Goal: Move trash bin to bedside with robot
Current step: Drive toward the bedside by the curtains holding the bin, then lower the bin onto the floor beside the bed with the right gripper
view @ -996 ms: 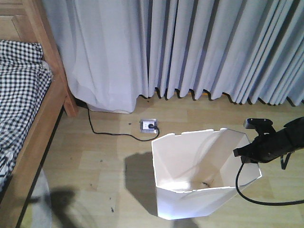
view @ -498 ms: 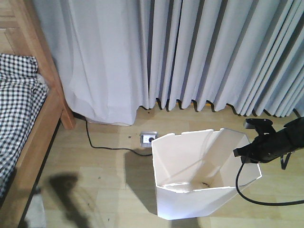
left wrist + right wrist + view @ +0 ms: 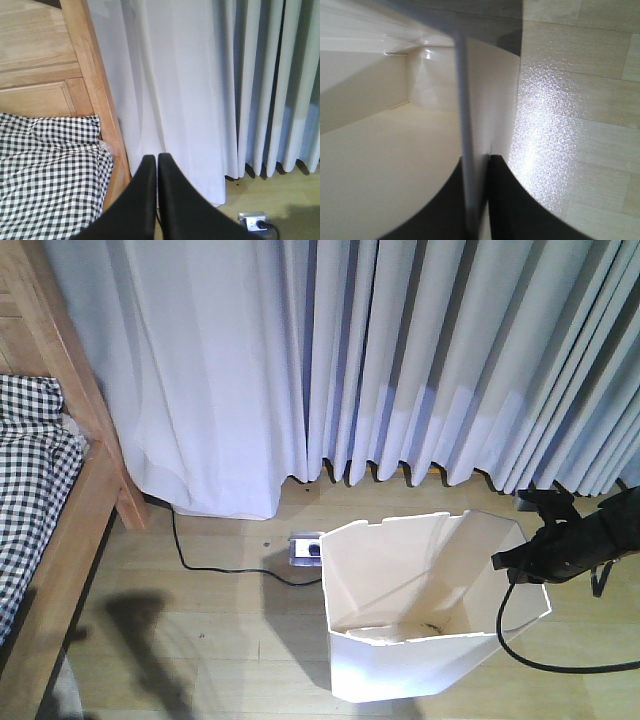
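Pinching the trash bin (image 3: 400,670) wall between right fingers (image 3: 520,210), held up off pale plank floor (image 3: 240,640) before grey curtains (image 3: 400,360), well apart from the bed (image 3: 70,530) (checked bedding, wooden frame); holding left fingers (image 3: 145,200) pressed together, empty.

My right arm (image 3: 585,540), at the right edge of the front view, is thin and matt black, with a small boxy black block (image 3: 545,499) near its tip. A black cable (image 3: 500,625) loops below it. My right gripper (image 3: 477,162), at the bottom of its wrist view, shows two smooth black fingers (image 3: 512,202) with rounded outer edges. My left gripper (image 3: 156,157), bottom centre, has plain black fingers (image 3: 175,200) tapering to blunt tips.
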You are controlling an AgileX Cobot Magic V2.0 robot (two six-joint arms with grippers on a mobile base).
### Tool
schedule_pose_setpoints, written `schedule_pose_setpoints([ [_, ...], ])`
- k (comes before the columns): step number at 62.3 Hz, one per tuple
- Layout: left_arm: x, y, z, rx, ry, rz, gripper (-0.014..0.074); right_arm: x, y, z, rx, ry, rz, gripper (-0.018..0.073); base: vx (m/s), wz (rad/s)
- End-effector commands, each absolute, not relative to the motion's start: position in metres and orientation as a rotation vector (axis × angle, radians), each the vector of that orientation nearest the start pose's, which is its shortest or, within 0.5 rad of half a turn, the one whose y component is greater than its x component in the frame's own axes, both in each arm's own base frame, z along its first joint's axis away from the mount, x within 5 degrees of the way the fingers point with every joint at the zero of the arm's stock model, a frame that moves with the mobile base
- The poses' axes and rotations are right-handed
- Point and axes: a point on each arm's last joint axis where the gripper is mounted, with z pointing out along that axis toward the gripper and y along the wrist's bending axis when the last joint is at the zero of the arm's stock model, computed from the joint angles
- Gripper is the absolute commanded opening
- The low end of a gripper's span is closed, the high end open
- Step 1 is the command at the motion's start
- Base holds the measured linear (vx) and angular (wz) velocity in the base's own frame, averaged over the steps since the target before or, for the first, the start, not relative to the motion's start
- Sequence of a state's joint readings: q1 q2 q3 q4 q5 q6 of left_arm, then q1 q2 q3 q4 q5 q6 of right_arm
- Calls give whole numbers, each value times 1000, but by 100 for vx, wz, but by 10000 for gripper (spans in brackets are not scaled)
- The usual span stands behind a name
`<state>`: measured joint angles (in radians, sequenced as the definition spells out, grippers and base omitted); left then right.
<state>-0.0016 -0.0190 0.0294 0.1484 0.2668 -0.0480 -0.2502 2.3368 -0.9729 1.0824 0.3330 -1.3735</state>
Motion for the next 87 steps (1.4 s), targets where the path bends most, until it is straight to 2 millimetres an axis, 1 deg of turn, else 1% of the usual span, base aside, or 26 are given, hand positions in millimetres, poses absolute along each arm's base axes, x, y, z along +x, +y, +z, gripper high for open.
schedule_pose_setpoints([
  [1,56,2,178,61,1704,85,-6,337,-50,11,-85,2820,509,-6,5,-2],
  [48,56,2,178,61,1704,85,-6,337,-50,11,-83,2820,510,-6,1,0],
  [56,56,2,178,61,1704,85,-6,338,-52,10,-77,2819,475,-6,0,0],
  [67,56,2,178,61,1704,85,-6,339,-52,11,-23,2808,476,-6,0,0],
  [77,56,2,178,61,1704,85,-6,347,-53,9,151,2778,502,-6,0,0],
  [87,56,2,178,61,1704,85,-6,359,-52,-2,137,2770,583,-6,0,0],
])
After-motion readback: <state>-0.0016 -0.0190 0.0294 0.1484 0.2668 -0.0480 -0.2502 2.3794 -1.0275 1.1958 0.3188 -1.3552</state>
